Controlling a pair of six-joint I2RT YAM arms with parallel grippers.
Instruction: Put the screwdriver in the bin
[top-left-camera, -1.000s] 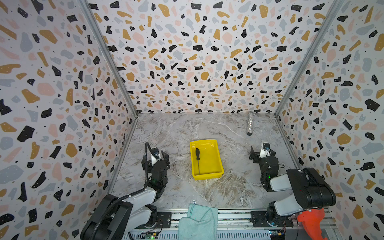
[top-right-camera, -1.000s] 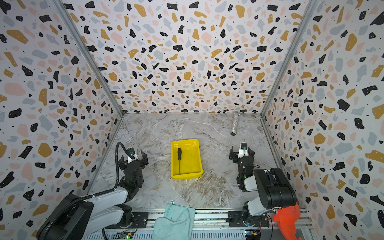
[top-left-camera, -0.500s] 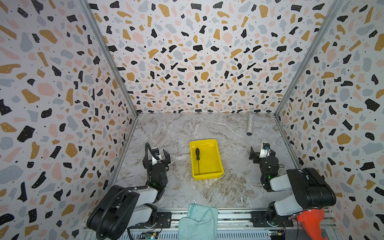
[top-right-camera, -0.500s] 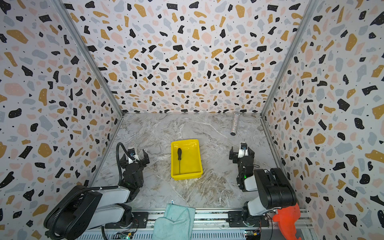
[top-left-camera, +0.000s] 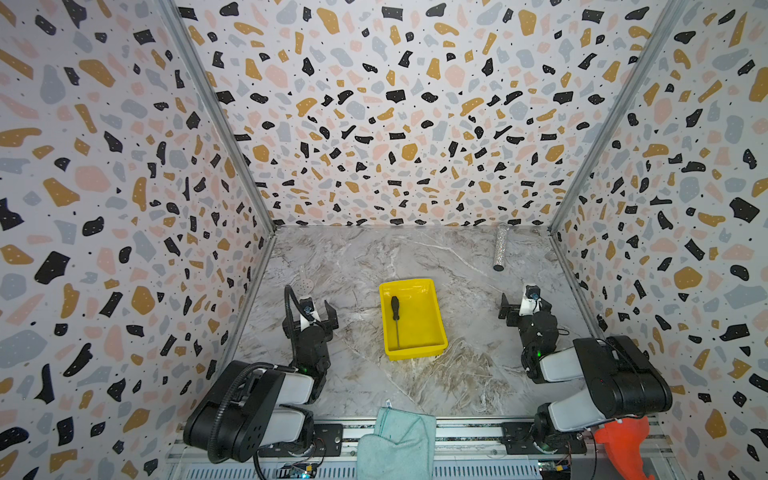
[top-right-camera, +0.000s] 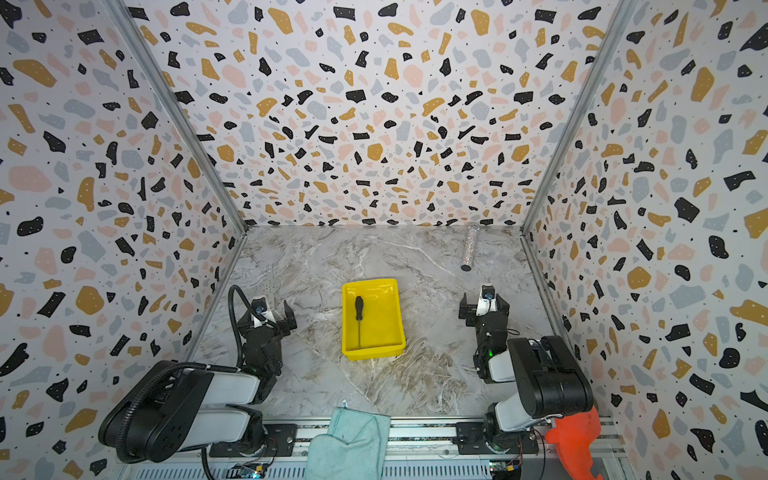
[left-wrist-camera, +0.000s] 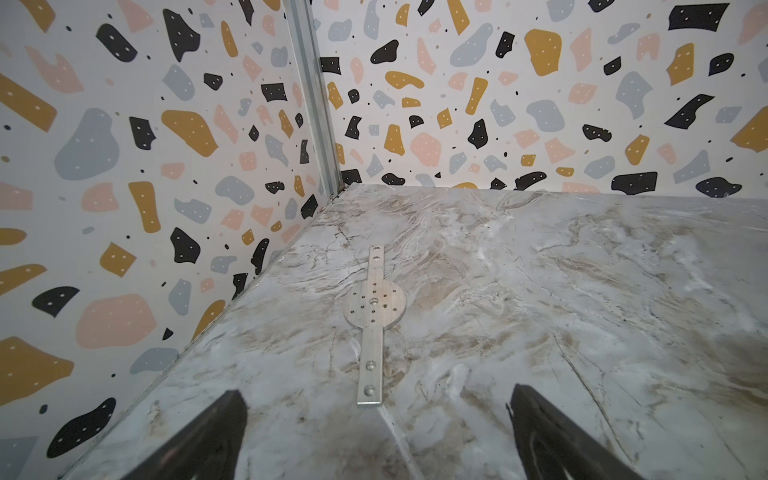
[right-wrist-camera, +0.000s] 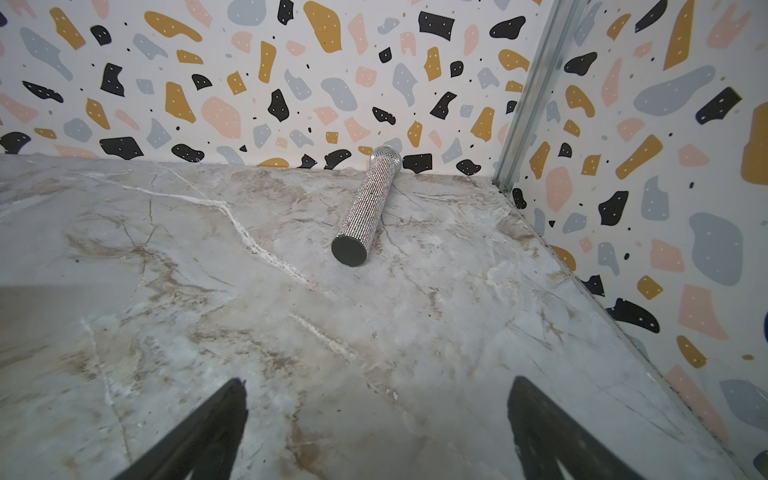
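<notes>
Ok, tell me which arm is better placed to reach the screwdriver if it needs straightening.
Left, probably. The screwdriver lies along the bin's left side, nearer the left gripper than the right gripper; both are open and empty.

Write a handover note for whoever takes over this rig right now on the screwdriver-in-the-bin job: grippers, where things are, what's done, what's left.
Grippers: the left gripper is open and empty, left of the bin. The right gripper is open and empty, right of the bin.
Things: the screwdriver lies flat inside the bin along its left side, handle toward the back wall.
Done: the screwdriver is in the bin and neither gripper touches it.
Left: nothing that shows. The glittery cylinder and the metal strip lie on the table and are not part of the job.
</notes>
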